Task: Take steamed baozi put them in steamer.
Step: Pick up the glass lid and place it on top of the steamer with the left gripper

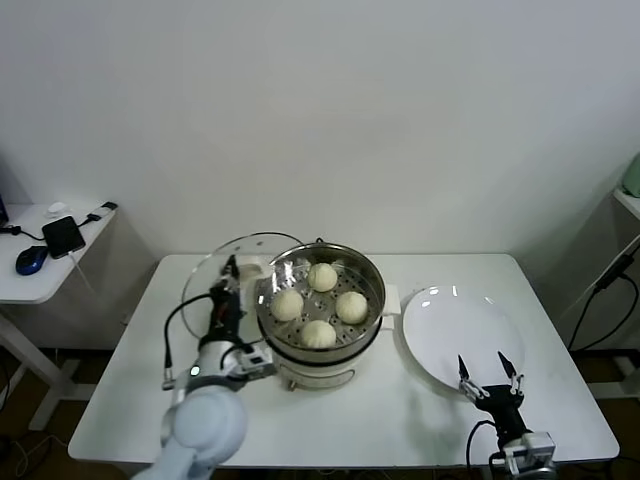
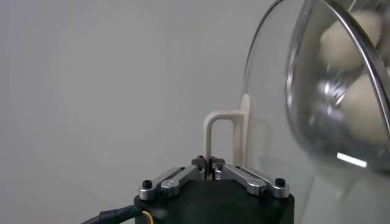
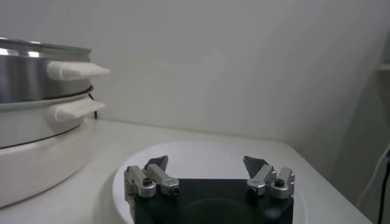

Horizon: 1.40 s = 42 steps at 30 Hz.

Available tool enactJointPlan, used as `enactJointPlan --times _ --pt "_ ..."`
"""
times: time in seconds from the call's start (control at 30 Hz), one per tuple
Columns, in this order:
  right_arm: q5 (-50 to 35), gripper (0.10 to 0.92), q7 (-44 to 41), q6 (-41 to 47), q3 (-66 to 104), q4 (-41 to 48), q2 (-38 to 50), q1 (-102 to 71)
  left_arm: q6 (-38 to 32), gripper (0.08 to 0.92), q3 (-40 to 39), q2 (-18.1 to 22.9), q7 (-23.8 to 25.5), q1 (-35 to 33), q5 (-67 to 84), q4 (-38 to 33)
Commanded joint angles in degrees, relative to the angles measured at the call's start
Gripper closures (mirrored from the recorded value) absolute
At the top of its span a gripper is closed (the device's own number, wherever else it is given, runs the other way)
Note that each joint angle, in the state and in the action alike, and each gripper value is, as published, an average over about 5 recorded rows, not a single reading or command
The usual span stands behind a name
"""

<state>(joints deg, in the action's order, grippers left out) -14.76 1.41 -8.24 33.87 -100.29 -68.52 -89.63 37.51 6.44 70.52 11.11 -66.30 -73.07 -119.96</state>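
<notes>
4 steamed baozi sit inside steamer, frame centre. Left end effector clamped on glass lid handle, lid tilted just left of steamer. Likely next move: rightward over pot. Right end effector spread wide, lower right, by empty plate.

glass lid: tilted, centre-left of frame
white plate: right of centre, on white table
side desk: far left, phone, blue mouse
</notes>
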Motion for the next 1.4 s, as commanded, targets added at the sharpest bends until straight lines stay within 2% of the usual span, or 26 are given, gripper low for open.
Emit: enactJointPlan --times 0.03,0.2,0.6,1.03,1.4 --pt "0.3 0.203 0.2 -3.8 0.0 1.3 -0.6 0.0 5.6 0.867 -15.1 11.0 7.3 5.2 -16.9 2.3" --pt "0.3 0.203 0.2 -4.5 0.3 2.0 -1.3 -0.3 5.9 0.867 -16.7 14.2 7.2 7.8 -17.9 6.5" --pt "0.4 0.203 0.5 -5.6 1.4 2.6 -2.1 -0.5 6.4 0.867 -17.2 16.7 4.9 10.3 -17.5 13.9" --pt "0.9 0.203 1.9 -6.9 1.8 2.9 -3.0 -0.1 5.2 0.867 -15.6 14.6 3.1 9.5 -19.4 17.3" --pt "2.1 0.203 2.3 -7.5 2.1 3.2 -3.8 0.1 4.6 0.867 -15.1 14.6 2.1 9.4 -19.4 18.8"
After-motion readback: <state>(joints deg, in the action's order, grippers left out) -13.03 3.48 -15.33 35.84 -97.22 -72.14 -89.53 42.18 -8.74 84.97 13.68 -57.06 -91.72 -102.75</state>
